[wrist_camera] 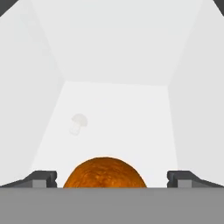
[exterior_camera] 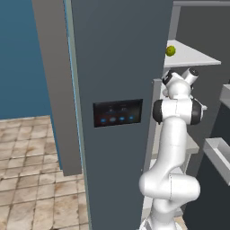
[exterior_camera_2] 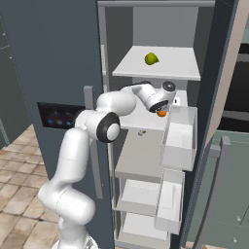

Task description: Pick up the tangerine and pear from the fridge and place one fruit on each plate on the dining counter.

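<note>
The tangerine (wrist_camera: 105,173) sits dead ahead of the gripper (wrist_camera: 112,178), centred between its two dark fingertips (wrist_camera: 43,178), which stand wide apart on either side with a clear gap to the fruit on each flank, so the jaws are open and hold nothing. Being round, the fruit has no long axis to line up with; what the next move seems to call for is a short push forward and a closing on its widest part. Its skin is bright orange and finely dimpled, against the smooth matte white of the fridge (exterior_camera: 117,54) interior, whose walls close in like a box around it. A small pale mushroom-like thing (wrist_camera: 78,123) lies further back on the shelf floor, well apart from the fruit. In the right base view the tangerine (exterior_camera_2: 161,113) shows as an orange spot just beneath the hand, on the middle shelf. The pear (exterior_camera_2: 151,59), yellow-green and rounded, rests on the shelf above. The fridge's outer door is slate-grey with a black panel of blue lights (exterior_camera: 117,112).
</note>
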